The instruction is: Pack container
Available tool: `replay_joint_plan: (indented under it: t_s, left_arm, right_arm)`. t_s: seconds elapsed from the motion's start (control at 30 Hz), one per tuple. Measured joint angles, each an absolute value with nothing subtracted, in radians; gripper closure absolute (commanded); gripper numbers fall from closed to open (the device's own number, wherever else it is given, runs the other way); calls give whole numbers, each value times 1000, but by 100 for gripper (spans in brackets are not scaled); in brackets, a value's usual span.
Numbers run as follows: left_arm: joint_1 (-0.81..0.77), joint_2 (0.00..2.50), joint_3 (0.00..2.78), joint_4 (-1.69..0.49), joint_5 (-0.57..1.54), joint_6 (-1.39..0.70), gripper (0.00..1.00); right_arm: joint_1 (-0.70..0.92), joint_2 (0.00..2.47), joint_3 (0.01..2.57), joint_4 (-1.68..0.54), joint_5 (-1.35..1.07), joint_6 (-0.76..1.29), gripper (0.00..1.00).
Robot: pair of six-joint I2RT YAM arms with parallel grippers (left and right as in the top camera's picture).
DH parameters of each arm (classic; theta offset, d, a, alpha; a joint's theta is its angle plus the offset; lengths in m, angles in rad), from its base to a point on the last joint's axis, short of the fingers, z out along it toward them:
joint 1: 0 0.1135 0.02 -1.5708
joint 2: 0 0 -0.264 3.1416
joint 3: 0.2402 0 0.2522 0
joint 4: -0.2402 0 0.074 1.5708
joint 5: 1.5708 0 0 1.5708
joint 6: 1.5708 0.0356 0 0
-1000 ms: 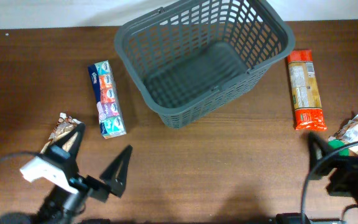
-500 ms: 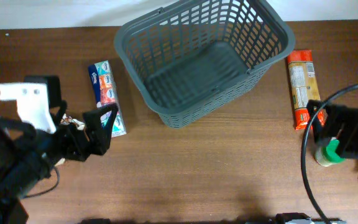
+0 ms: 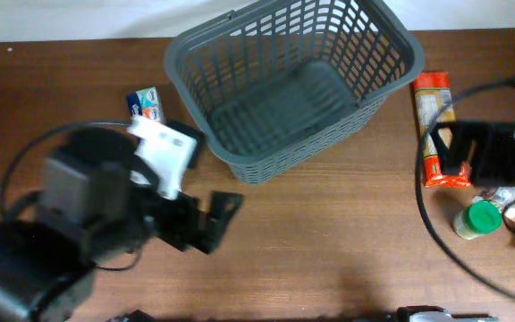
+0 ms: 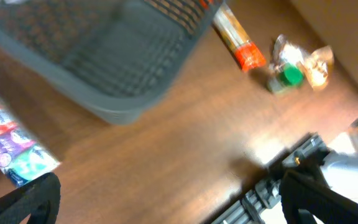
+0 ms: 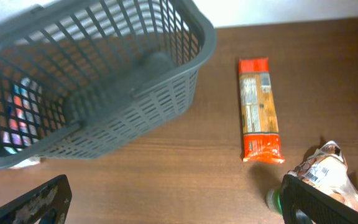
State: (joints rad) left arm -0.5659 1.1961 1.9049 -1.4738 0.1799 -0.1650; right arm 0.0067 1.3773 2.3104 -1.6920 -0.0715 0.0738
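Both pincers stand released, fingers spread wide: the left gripper and the right gripper hang over the table. Further back on the right, a green-capped jar lies beside what seems a crinkled snack bag, then an orange pasta packet. Farthest, the container sits mid-table, with a tissue pack on its left.

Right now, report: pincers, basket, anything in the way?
Left pincer open, empty; right pincer open, empty. Container empty. Pasta packet, tissue pack, green-capped jar on the table outside it. Its mouth unobstructed.
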Motion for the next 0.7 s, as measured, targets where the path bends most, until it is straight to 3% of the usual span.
replay_joint_plan:
  t_s: [0.2,0.33,0.7]
  left_arm:
    - [-953,1266,1907,-1480,-55,-262,1]
    - [-1132,1345,1908,-1507,-211,-294,1]
    - [-1187,1452,1908,-1523,-315,-312,1]
  right_arm:
    - [6,1452,2309,-1692,-84,62,1]
    - [6,1470,2309,-1692,-107,55,1]
    - [7,1474,2309,-1690,-114,52,1]
